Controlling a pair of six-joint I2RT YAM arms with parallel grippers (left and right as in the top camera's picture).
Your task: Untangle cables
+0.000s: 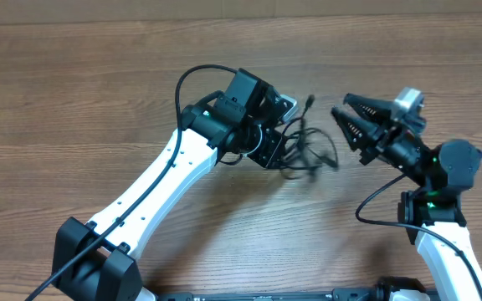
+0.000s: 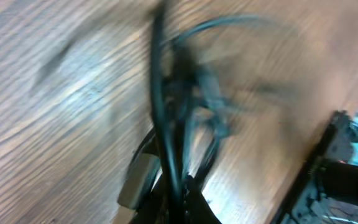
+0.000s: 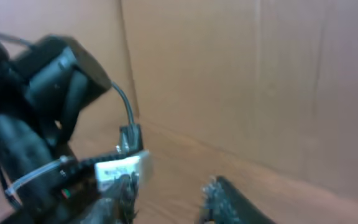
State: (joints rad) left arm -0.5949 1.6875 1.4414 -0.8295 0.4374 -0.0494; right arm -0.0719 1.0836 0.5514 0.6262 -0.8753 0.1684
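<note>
A tangle of thin black cables (image 1: 304, 150) hangs above the middle of the wooden table. My left gripper (image 1: 272, 153) is at the tangle's left side and is shut on a bundle of the cables, which run up out of its jaws (image 2: 178, 186) in the left wrist view and spread into blurred loops (image 2: 191, 87). My right gripper (image 1: 351, 119) is open and empty, raised to the right of the tangle with its fingers pointing left. Its two fingers (image 3: 169, 199) show apart in the right wrist view, facing the left arm's wrist (image 3: 48, 106).
The wooden table (image 1: 99, 100) extends all round the tangle. A cardboard wall (image 3: 260, 74) stands at the far side. The left arm's own black cable (image 1: 192, 77) loops above its wrist.
</note>
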